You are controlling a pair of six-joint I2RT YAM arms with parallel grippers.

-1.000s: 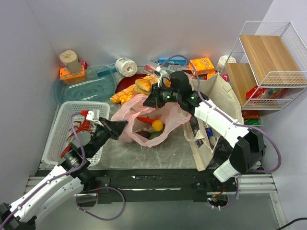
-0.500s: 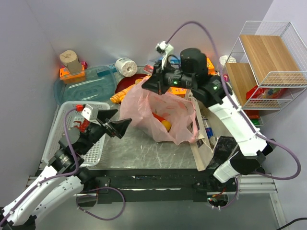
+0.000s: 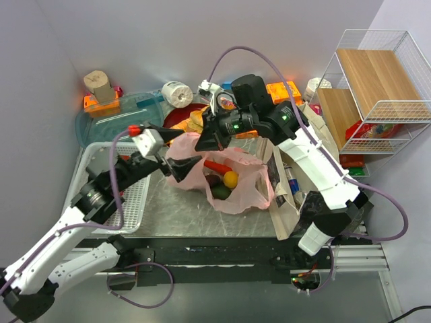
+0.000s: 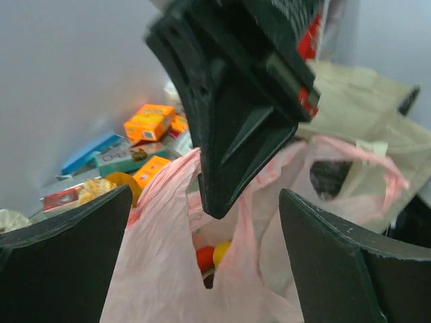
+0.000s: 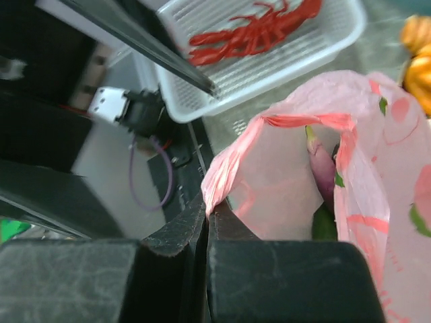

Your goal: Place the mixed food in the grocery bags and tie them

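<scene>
The pink grocery bag (image 3: 236, 192) hangs lifted at mid-table. My right gripper (image 3: 205, 142) is shut on its bunched handle (image 5: 225, 168), above the bag's left side. Inside lie a yellow lemon (image 3: 231, 178), a red pepper (image 3: 217, 166), a purple eggplant (image 5: 323, 168) and a green piece (image 3: 221, 192). My left gripper (image 3: 188, 148) stands open just left of the bag, its fingers either side of the pink plastic (image 4: 161, 256) and the right gripper's tip (image 4: 229, 161), gripping nothing. The beige canvas tote (image 3: 316, 134) stands on the right with a bottle (image 3: 291, 182) inside.
A white basket (image 3: 87, 168) holding a red lobster (image 5: 256, 30) sits at the left. Breads (image 3: 196, 121), a clear tray (image 3: 124, 118), a paper roll (image 3: 177, 94) and orange boxes (image 3: 283, 91) line the back. A wire rack (image 3: 377, 87) stands at the right.
My left gripper let go of the bag, opened wide and rose to the handle beside the right gripper. The right gripper lifted the bag off the table.
</scene>
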